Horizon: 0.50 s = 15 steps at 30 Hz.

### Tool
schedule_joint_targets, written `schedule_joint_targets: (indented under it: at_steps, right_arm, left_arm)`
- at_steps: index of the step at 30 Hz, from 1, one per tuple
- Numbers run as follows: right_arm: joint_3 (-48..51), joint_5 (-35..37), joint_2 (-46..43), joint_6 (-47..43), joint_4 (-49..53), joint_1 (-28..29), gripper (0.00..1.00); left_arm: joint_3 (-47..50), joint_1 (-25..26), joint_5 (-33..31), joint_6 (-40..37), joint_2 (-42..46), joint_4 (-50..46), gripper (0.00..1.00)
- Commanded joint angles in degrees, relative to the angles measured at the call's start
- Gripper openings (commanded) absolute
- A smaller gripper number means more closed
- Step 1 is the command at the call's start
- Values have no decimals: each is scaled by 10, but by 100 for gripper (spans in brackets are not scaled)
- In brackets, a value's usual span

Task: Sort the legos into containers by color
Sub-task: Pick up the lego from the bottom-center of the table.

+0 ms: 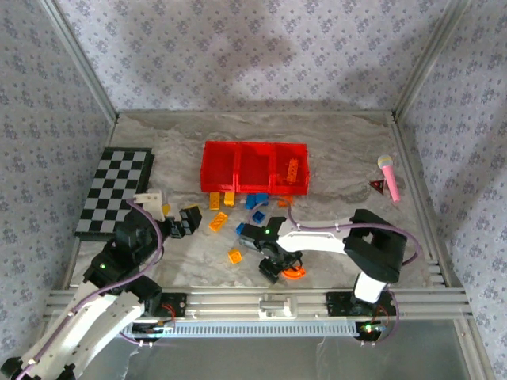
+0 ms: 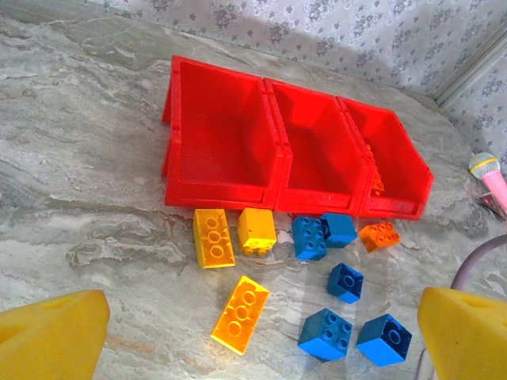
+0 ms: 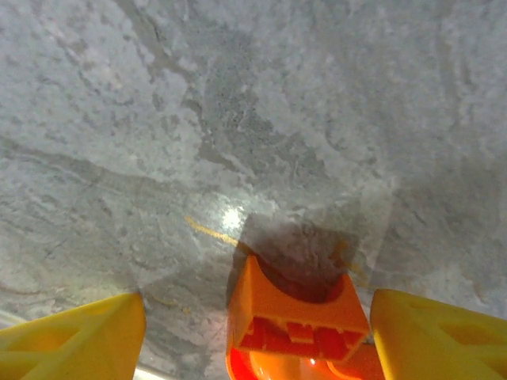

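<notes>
Jaws spread, the right gripper (image 3: 255,331) straddles the orange arch (image 3: 297,315); next it likely must pinch and carry it to the right bin (image 1: 291,189). Left gripper (image 1: 182,223) hovers open-jawed.

Legos (image 2: 309,237) clustered before containers (image 2: 222,192)

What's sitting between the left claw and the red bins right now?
Loose legos, yellow, blue and one orange, scattered on the table before the bins; left wrist view.
</notes>
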State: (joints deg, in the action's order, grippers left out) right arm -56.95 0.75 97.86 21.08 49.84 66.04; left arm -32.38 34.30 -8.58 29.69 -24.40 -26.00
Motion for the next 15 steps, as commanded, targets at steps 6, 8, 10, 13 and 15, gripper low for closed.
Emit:
schedule_joint_targets:
  at_steps: [6, 8, 10, 13, 15]
  right_arm:
    - [33, -14, 14, 6, -16, -3, 68]
    - [40, -13, 14, 10, -19, -7, 66]
    - [45, -12, 14, 14, -20, -9, 62]
    - [52, -5, 14, 21, -20, -11, 58]
    - [58, -2, 15, 26, -21, -13, 56]
  left_arm:
    - [-8, 5, -11, 4, 7, -9, 100]
    - [-8, 5, -12, 5, 6, -8, 100]
    - [-8, 5, -13, 5, 6, -7, 100]
    - [-9, 5, -15, 3, 6, -11, 100]
    - [-10, 5, -17, 2, 6, -13, 100]
